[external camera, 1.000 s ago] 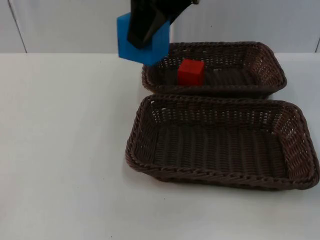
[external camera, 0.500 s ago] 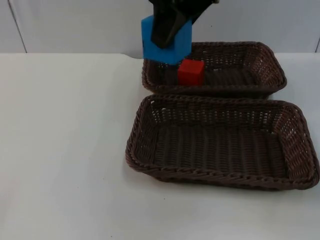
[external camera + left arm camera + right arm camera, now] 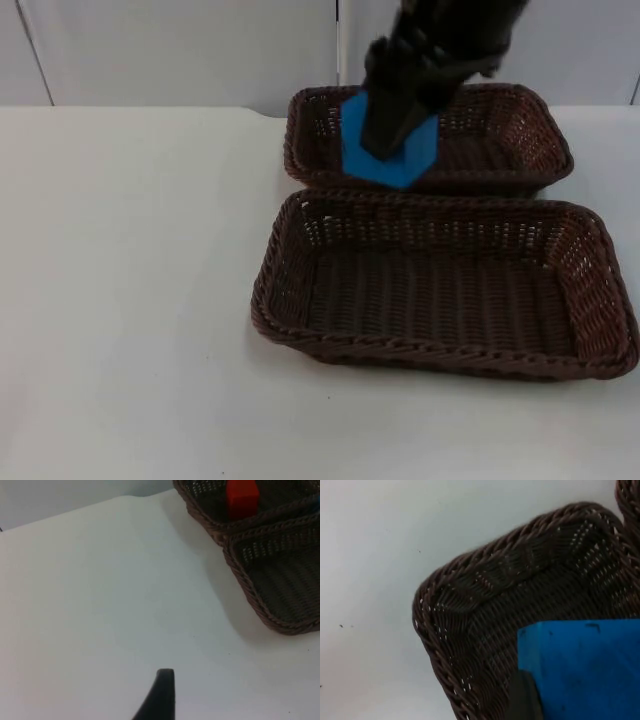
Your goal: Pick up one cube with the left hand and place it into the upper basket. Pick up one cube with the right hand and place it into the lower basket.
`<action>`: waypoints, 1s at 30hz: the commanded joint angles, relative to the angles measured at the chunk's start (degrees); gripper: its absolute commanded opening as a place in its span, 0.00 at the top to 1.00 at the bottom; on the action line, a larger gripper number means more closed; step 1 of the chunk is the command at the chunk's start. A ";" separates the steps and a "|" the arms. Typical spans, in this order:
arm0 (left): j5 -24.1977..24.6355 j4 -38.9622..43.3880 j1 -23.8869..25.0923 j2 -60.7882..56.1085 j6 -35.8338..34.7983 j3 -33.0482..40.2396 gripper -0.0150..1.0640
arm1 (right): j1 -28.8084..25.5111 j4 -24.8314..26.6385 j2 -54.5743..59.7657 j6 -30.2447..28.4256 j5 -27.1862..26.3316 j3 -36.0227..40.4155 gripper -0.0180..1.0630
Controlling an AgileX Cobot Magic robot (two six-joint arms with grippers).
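Cube transport under way. I have the right gripper (image 3: 392,135) clamped on the blue cube (image 3: 390,152), and it hangs over the front-left part of the upper basket (image 3: 545,130), just behind the shared rims. The right wrist view gives me the blue cube (image 3: 580,670) above a basket corner (image 3: 470,610), not yet down on the weave. The red cube (image 3: 242,496) sits in the upper basket, as the left wrist view shows, so I judge the left half of the task done. The lower basket (image 3: 440,350) holds nothing yet.

The left gripper (image 3: 161,692) waits over the bare white table (image 3: 130,280), well clear of both baskets; I cannot tell its finger state.

Step in hand: carry blue forward over the near rim to the lower basket's centre, keeping height so the cube's lower corner clears both woven rims, then descend and release low to avoid a bounce. Risk: letting go here puts blue in the wrong basket.
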 commanded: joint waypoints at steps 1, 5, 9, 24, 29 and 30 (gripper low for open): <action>-0.28 0.13 -0.07 -0.32 -0.44 0.16 0.22 | -0.47 -0.55 -1.86 -0.82 -4.74 3.54 0.98; -0.28 0.13 -0.07 -0.32 -0.44 0.16 0.22 | -3.08 -0.77 -1.96 -0.82 -9.13 9.50 0.98; -0.28 0.13 -0.07 -0.32 -0.44 0.16 0.22 | -5.61 -0.64 -1.96 -0.53 -13.01 12.75 0.98; -0.60 0.39 -0.07 -0.31 -0.44 0.16 0.22 | -6.78 2.23 -0.06 -0.53 -20.95 17.38 0.98; -0.60 0.39 -0.07 -0.31 -0.44 0.16 0.22 | -6.78 3.57 3.25 -0.53 -23.07 17.38 0.98; -0.60 0.39 -0.07 -0.31 -0.44 0.16 0.22 | -6.78 3.72 3.99 -0.53 -23.73 17.38 0.98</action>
